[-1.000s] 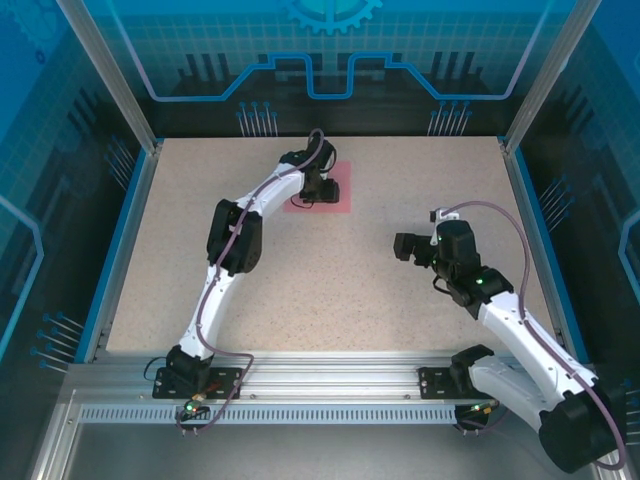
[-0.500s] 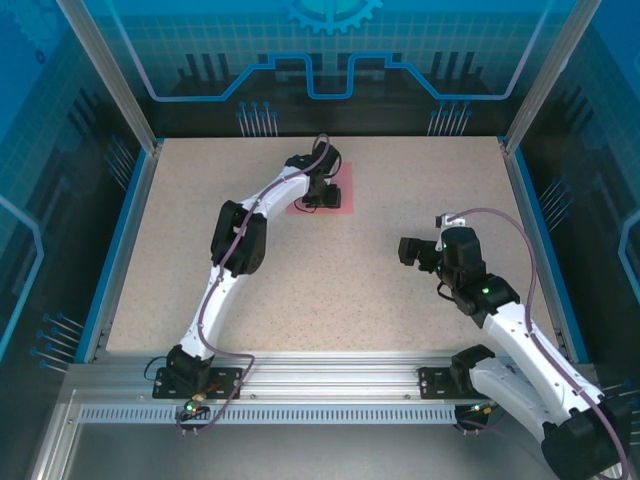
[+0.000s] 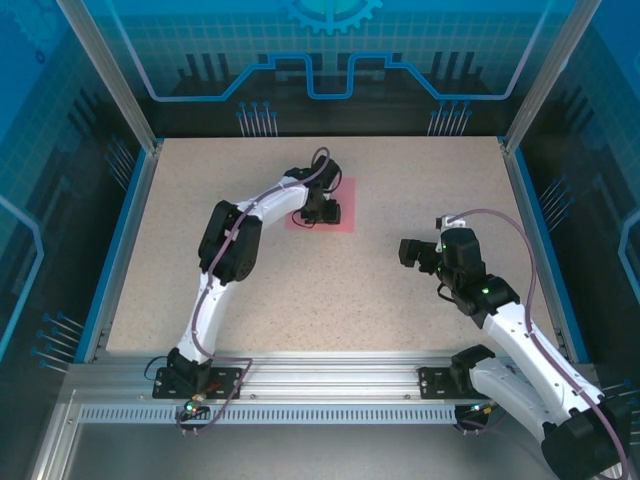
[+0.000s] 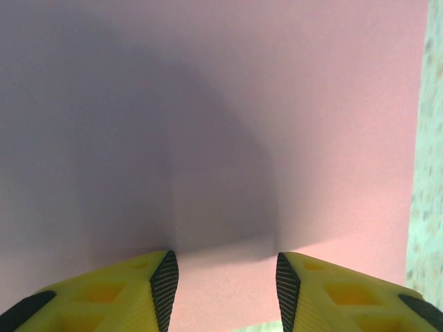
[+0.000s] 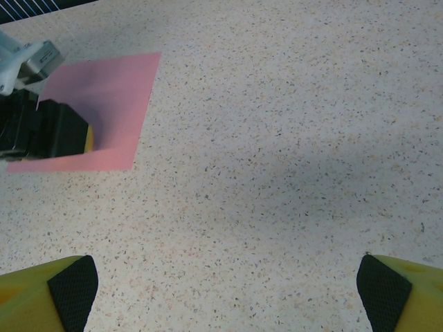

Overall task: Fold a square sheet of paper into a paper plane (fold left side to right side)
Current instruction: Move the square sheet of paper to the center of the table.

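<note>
Square sheet of paper lies flat toward the far side of the table; nearest, right gripper hangs wide open, well apart from it; beyond, left gripper sits low over the sheet, half parted, holding nothing. Best to pinch only the left edge and match corners before creasing

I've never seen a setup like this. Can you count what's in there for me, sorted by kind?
Robot arms: 2 (left arm, right arm)
pink paper sheet: 1
Total: 3
</note>
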Controlling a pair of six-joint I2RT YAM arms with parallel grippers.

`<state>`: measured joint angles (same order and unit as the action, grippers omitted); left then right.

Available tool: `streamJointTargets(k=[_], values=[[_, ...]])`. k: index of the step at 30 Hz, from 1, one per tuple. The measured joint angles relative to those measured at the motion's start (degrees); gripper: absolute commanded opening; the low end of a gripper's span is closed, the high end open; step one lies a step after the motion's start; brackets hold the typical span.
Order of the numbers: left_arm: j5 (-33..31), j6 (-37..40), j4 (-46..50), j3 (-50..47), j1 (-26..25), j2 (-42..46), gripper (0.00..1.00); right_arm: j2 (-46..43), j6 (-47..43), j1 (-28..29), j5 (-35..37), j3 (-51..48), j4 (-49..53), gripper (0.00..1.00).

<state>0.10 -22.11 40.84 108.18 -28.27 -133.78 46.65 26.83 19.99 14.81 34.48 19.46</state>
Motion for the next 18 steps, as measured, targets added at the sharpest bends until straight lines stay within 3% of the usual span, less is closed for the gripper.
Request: streamJointTargets(k=[9,18], values=[[2.8,-5.8,-3.9,-18.5,-3.4,11.4,0.46,1.8,0.7,0.0,0.0,-0.1,-0.2,1.00],[4.7,-11.8,-6.9,-30.3,-9.7,18.9,0.46,3.4,1.5,0.0,-0.2,-0.4,-0.6,1.00]])
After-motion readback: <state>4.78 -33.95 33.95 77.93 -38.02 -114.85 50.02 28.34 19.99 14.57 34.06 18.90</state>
